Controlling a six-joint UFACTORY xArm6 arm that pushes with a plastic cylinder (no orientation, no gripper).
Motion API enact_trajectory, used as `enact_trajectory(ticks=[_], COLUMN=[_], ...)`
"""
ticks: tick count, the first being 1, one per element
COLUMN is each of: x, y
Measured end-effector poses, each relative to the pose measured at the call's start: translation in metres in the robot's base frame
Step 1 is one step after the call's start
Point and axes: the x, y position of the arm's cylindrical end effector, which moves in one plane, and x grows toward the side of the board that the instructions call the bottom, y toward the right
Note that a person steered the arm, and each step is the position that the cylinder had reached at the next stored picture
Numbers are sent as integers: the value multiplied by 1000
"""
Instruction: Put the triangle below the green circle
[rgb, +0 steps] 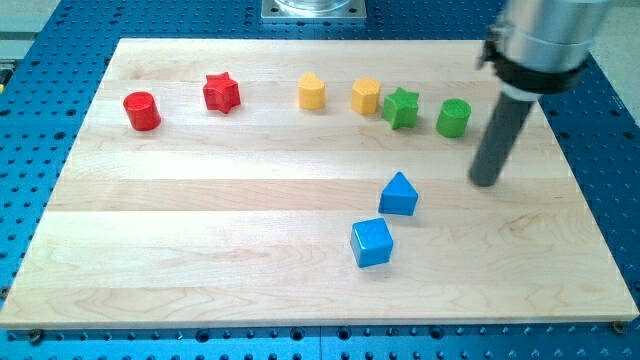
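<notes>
Where the view's bottom edge runs, we see a strip of blue perforated metal base (300, 345), and the same blue plate frames the pale wooden board (200, 230) on the view's left and right as well. Lying flat on that plate, the board has long grain lines running across it.

Nearest to us on the board sits the blue cube (372, 243), a little right of centre. Just above it and slightly to the view's right is the blue triangle (399, 194), close to the cube but apart from it.

To the view's right of the triangle, our tip (485, 181) rests on the wood, near the triangle but not touching it, and below and right of the green circle (453, 118). We carry no pincer, only the dark rod under a silver and black housing (540, 40).

Farther back runs a row of blocks. From the view's left: the red cylinder (142, 111), the red star (221, 93), the yellow block (312, 91) with a rounded top, the yellow hexagon (366, 96), the green star (401, 108) just beside it, and the green circle.

At the view's top, a grey metal mount (313, 9) stands beyond the board.
</notes>
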Motion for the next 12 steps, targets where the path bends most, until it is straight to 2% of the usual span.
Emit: enact_trajectory(ticks=[1, 2, 3, 4, 5, 6, 8, 9, 10, 11, 12], x=[-58, -79, -73, -37, 50, 88, 39, 52, 56, 56, 56], y=[10, 2, -29, -30, -34, -92, -125, -139, -104, -99, -122])
